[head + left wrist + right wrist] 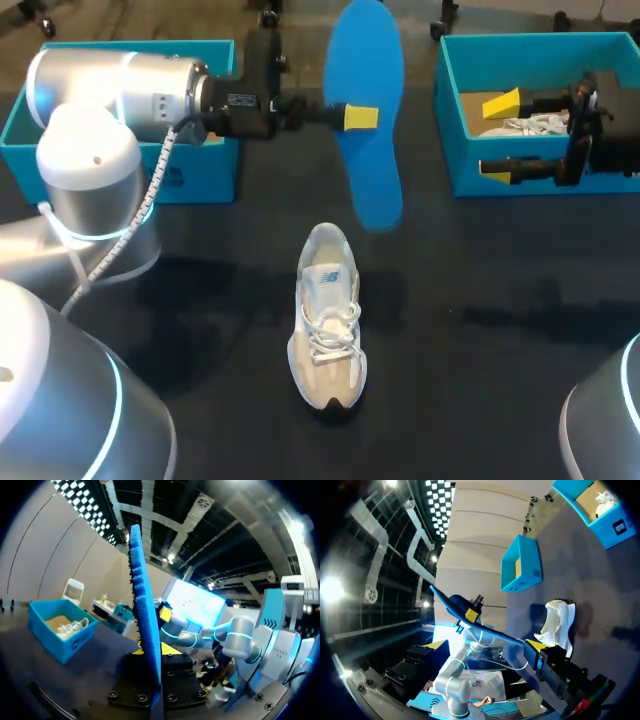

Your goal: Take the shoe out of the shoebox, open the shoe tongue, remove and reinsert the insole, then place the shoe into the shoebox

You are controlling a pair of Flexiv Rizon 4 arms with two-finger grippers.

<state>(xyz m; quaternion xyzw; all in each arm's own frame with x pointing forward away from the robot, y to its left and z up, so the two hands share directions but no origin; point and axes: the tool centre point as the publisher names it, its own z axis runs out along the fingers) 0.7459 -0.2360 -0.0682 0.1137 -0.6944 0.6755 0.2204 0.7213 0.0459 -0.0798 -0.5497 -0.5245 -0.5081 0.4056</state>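
Two tools: left tool [360, 117] clamped on blue insole [365, 60], held aloft; shoe [328, 320] on counter [480, 300] below it; right tool [499, 138], jaws apart, over shoebox [445, 130], second shoe [528, 125] under it; other shoebox [200, 170] behind left tool.

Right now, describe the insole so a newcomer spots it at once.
On the black table, look between the two blue shoeboxes, above the pale sneaker. The left gripper pinches the insole in mid-air. It is the only flat, bright blue, sole-shaped sheet.
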